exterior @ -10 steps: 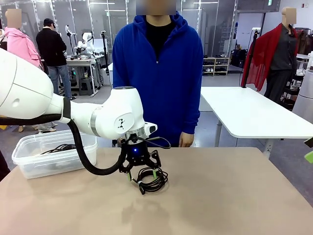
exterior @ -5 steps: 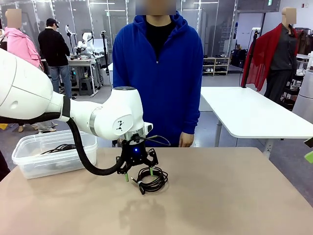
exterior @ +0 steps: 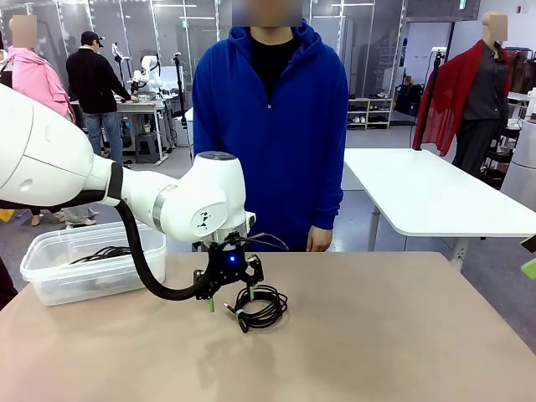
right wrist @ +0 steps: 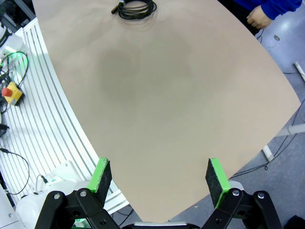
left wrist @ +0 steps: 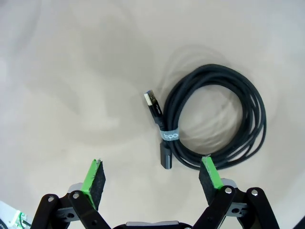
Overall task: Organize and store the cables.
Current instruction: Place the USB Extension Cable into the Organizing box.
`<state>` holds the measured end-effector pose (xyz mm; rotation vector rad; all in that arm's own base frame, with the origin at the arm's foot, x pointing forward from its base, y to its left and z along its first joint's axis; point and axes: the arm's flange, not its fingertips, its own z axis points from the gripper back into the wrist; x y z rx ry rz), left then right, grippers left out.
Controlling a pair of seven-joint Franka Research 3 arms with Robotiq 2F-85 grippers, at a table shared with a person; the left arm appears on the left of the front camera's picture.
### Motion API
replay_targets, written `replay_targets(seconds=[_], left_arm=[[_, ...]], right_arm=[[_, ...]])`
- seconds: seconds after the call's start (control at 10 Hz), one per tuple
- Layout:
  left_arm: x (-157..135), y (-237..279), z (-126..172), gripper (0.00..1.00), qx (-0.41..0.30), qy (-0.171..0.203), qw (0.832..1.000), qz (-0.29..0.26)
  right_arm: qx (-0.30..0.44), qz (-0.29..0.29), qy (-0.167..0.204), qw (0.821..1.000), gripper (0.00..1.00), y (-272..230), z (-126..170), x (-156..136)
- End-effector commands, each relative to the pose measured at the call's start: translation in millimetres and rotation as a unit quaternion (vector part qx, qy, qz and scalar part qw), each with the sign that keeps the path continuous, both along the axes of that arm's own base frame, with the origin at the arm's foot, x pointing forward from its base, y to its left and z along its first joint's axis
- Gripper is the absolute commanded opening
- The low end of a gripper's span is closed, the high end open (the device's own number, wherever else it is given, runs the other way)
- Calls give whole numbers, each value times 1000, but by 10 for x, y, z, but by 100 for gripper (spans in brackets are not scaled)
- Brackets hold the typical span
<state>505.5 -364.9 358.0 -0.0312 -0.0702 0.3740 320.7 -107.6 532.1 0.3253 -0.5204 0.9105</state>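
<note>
The table [exterior: 402, 335] carries a clear bin [exterior: 92, 264] at its left edge; dark cords inside are hard to make out. The left gripper [exterior: 230, 297] hangs spread open, empty, over a coiled cable [exterior: 261, 306] near the table's middle. The right gripper [right wrist: 157, 179] also gapes, its arm cut off.

In the front view, the left claw [exterior: 229, 298] has shifted over the last second, from low over the coiled cable [exterior: 260, 306] just below the middle of the frame to slightly further left, at about the same height. Its green fingertips [exterior: 250, 293] still hang above the coil's left edge. The white wrist joint [exterior: 205, 213] above it has turned along with it.
</note>
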Motion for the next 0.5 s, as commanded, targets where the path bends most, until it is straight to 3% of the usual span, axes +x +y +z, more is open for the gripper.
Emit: replay_targets(seconds=[0.0, 0.4], left_arm=[[53, -46, -57, 100, 7, -17, 1000, 18], [213, -97, -247, 100, -7, -21, 1000, 19]], right_arm=[[3, 1, -2, 1000, 100, 13, -3, 12], [3, 1, -2, 1000, 100, 13, -3, 12]])
